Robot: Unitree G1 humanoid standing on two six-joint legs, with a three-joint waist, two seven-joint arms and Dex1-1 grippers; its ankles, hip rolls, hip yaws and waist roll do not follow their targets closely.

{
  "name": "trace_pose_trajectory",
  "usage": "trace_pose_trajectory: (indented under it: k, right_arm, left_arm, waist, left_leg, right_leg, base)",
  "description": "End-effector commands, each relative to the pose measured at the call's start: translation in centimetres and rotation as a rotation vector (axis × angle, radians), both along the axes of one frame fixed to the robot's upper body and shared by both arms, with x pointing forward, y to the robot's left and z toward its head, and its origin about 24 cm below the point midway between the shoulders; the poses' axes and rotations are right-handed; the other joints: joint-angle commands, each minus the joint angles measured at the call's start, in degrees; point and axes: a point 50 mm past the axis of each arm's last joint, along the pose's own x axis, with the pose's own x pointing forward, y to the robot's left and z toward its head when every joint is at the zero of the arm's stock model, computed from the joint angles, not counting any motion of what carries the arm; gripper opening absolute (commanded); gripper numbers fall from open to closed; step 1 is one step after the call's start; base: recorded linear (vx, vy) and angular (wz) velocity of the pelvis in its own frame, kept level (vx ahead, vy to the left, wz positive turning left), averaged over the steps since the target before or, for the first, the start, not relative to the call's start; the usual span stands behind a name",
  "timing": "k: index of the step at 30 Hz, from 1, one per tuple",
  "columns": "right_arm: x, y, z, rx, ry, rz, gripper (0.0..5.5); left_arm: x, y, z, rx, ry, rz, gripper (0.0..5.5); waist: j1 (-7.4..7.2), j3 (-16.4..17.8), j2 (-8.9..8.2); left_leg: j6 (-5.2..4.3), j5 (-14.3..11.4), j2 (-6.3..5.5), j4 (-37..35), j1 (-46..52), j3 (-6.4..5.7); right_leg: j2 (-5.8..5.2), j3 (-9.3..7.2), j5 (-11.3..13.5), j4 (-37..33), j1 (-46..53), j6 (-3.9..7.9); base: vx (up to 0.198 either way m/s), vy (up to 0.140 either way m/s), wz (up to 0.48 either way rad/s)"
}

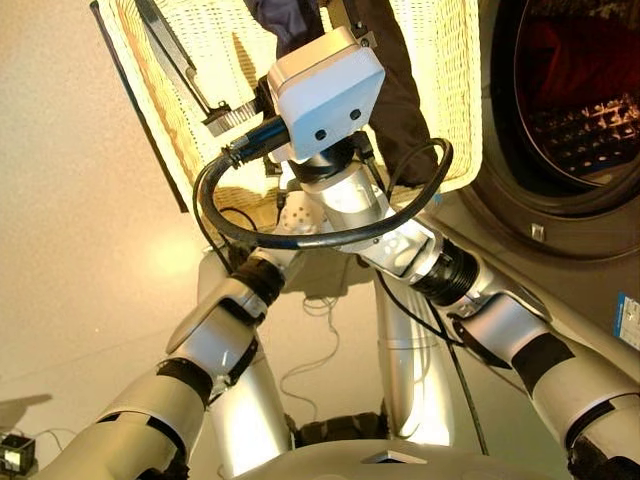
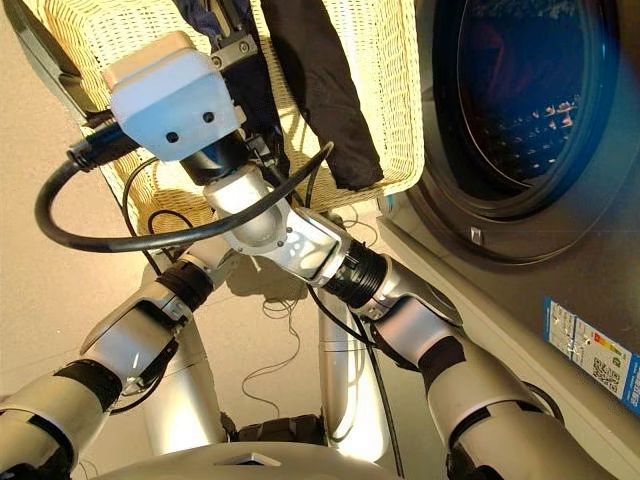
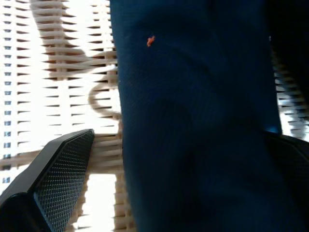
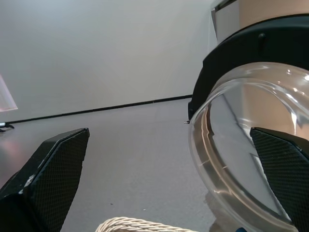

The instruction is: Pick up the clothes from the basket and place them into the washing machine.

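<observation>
A laundry corner set up as a robot test space: a dark grey front-loading washing machine (image 2: 520, 150) with its round porthole open stands beside a cream wicker basket (image 2: 390, 100) holding clothes (image 2: 325, 90). The bare pale floor (image 4: 135, 159), a plain white wall (image 4: 96, 53) with a dark skirting line, and loose cables (image 1: 310, 365) trailing across the floor suggest a lab or demo room rather than a lived-in home.

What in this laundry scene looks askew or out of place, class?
The black garment lies inside the cream basket, its lower end short of the rim. The navy garment lies flat on the weave. Something red sits inside the washing machine drum.
</observation>
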Motion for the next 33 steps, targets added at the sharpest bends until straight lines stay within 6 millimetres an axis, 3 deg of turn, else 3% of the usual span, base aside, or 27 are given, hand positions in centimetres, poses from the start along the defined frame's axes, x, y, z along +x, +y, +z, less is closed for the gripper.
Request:
trace_pose_trajectory:
  k: [1, 17, 18, 19, 20, 21, 26, 33]
  right_arm:
    - [-5.0, 2.0, 2.6, 0.099, -0.102, 0.251, 5.5]
    - [-5.5, 1.9, 2.7, 0.094, -0.107, 0.286, 5.5]
    - [-5.5, 1.9, 2.7, 0.094, -0.108, 0.283, 5.5]
    - [-5.4, 1.8, 2.6, 0.09, -0.11, 0.276, 5.5]
    - [-5.3, 1.8, 2.6, 0.088, -0.11, 0.27, 5.5]
    - [-5.3, 1.8, 2.6, 0.088, -0.11, 0.27, 5.5]
    - [-4.0, 1.0, 2.4, 0.088, -0.107, 0.194, 5.5]
    - [-0.2, -2.4, 1.6, 0.095, -0.079, -0.056, 5.5]
  left_arm:
    - [1.4, 1.2, -1.6, -0.041, 0.17, 0.055, 5.5]
    - [2.2, 1.6, -0.4, -0.054, 0.18, 0.078, 5.5]
    - [2.2, 1.5, -0.4, -0.048, 0.178, 0.077, 5.18]
    - [2.2, 1.5, -0.5, -0.041, 0.178, 0.083, 1.51]
    - [2.2, 1.5, -0.4, -0.031, 0.175, 0.083, 0.22]
    - [2.2, 1.5, -0.4, -0.031, 0.175, 0.083, 0.0]
    - [2.2, 1.6, -0.5, -0.007, 0.166, 0.087, 0.0]
    - [1.6, 1.7, -0.1, 0.049, 0.083, 0.08, 0.0]
  waist:
    - [-2.1, -0.67, -1.17]
    - [-2.67, -0.67, -1.08]
    - [-2.64, -0.67, -1.06]
    - [-2.59, -0.67, -1.0]
    - [-2.6, -0.67, -0.98]
    - [-2.59, -0.67, -0.98]
    - [-2.63, -0.67, -1.01]
    - [-2.73, -0.67, -1.19]
  left_leg:
    - [0.25, -4.1, -0.1, 3.96, -1.17, 0.81]
    - [0.02, -3.87, 0.01, 4.79, -2.6, -0.01]
    - [0.04, -3.84, -0.04, 4.81, -2.66, -0.06]
    - [0.06, -3.77, -0.09, 4.8, -2.63, -0.02]
    - [0.08, -3.74, -0.09, 4.77, -2.62, -0.04]
    - [0.08, -3.74, -0.09, 4.76, -2.61, -0.04]
    - [-0.22, -3.16, -0.11, 3.55, -1.99, 0.38]
    - [-0.4, -1.41, -0.23, -1.67, 2.46, 1.37]
  right_leg:
    - [-0.58, -1.65, -2.37, 0.9, -3.83, 2.86]
    - [-0.29, -1.92, -1.43, 0.85, -4.77, 2.7]
    - [-0.37, -1.95, -1.39, 0.83, -4.75, 2.72]
    - [-0.46, -2.0, -1.22, 0.76, -4.59, 2.69]
    - [-0.47, -2.02, -1.13, 0.74, -4.56, 2.71]
    - [-0.47, -2.03, -1.12, 0.73, -4.56, 2.71]
    - [-0.59, -2.03, -0.07, -1.01, -3.51, 2.9]
    - [-1.05, -1.79, 1.64, -5.85, 0.95, 3.17]
  base:
    - [0.0, 0.0, 0.0]
    - [0.0, 0.0, 0.0]
    - [0.0, 0.0, 0.0]
    - [0.0, 0.0, 0.0]
    - [0.0, 0.0, 0.0]
    - [0.0, 0.0, 0.0]
    - [0.0, 0.0, 0.0]
    - [0.0, 0.0, 0.0]
